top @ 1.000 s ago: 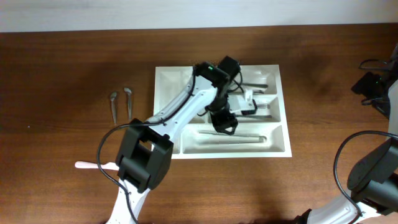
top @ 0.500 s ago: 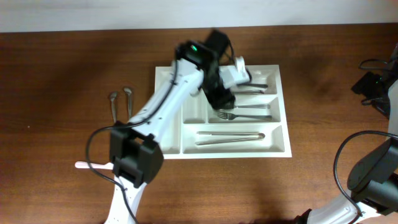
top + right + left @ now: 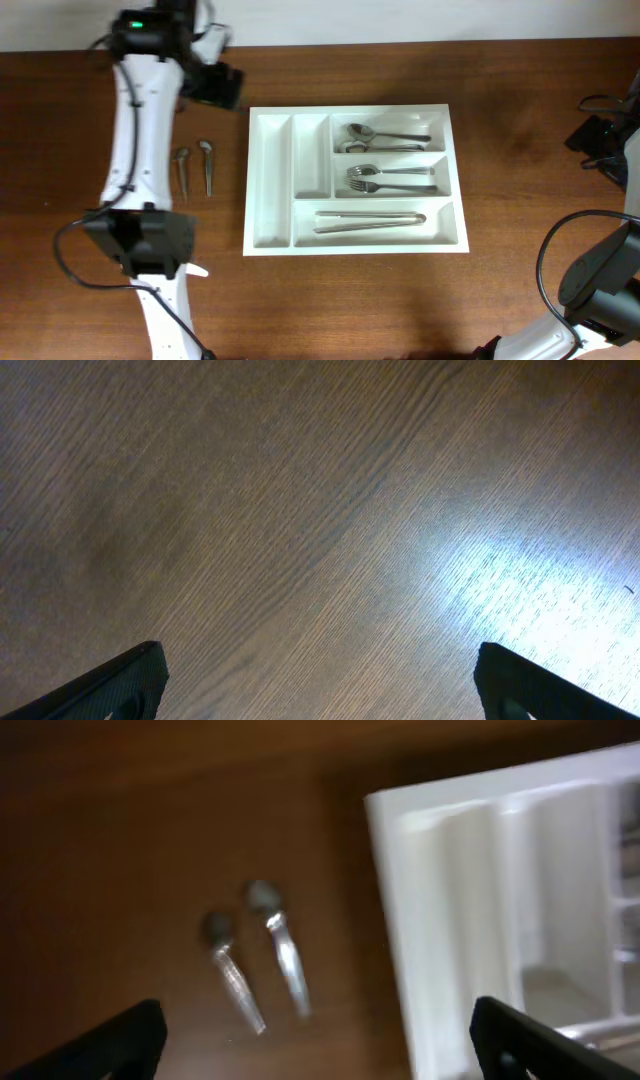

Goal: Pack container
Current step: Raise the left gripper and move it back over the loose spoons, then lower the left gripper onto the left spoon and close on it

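The container (image 3: 270, 180), a white five-compartment tray, lies mid-table. Its three wide compartments hold spoons (image 3: 385, 135), forks (image 3: 385, 178) and a long utensil (image 3: 370, 220); its two narrow ones look empty. Two small spoons (image 3: 195, 168) lie on the wood to its left. My left gripper (image 3: 222, 88) hangs open above the table's back left, beyond those spoons. In the left wrist view the two spoons (image 3: 255, 960) and the container's corner (image 3: 450, 870) lie below the empty left gripper (image 3: 320, 1055). My right gripper (image 3: 325, 690) is open over bare wood.
The right arm (image 3: 597, 140) sits at the table's right edge with cables beside it. The left arm's base (image 3: 150, 245) stands at the front left, with a pale object (image 3: 197, 270) beside it. A pale wall strip (image 3: 400, 20) runs along the back.
The left arm has swung from over the tray's fork compartment out to the back left of the table, its jaws opening wider. The right arm has not moved.
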`<state>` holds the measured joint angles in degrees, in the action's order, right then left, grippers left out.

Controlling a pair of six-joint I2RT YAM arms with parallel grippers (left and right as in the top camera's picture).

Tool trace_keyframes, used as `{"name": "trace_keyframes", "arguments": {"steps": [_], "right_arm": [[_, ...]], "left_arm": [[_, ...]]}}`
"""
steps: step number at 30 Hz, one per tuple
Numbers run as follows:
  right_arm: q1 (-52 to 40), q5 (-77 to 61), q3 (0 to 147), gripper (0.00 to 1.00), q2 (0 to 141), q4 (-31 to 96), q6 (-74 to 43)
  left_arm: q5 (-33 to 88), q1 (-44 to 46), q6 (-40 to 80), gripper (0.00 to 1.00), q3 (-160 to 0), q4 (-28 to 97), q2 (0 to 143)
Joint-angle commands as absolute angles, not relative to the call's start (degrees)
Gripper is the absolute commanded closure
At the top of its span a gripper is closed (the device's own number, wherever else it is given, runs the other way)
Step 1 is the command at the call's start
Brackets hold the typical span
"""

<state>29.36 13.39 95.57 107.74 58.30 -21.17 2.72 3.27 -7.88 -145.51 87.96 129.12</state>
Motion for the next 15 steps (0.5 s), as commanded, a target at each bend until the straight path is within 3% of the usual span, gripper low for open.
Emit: {"name": "trace_keyframes", "arguments": {"steps": [1,15], "right_arm": [[29.3,13.5,96.6,0.01,107.9,58.3,-21.2],[29.3,13.5,96.6,0.01,107.9,58.3,-21.2]], "left_arm": [[1.5,-1.7,-3.9,0.01,-146.0,89.4,128.7],[6.2,-8.3,-2.6,0.01,-144.4,89.2,135.2]]}}
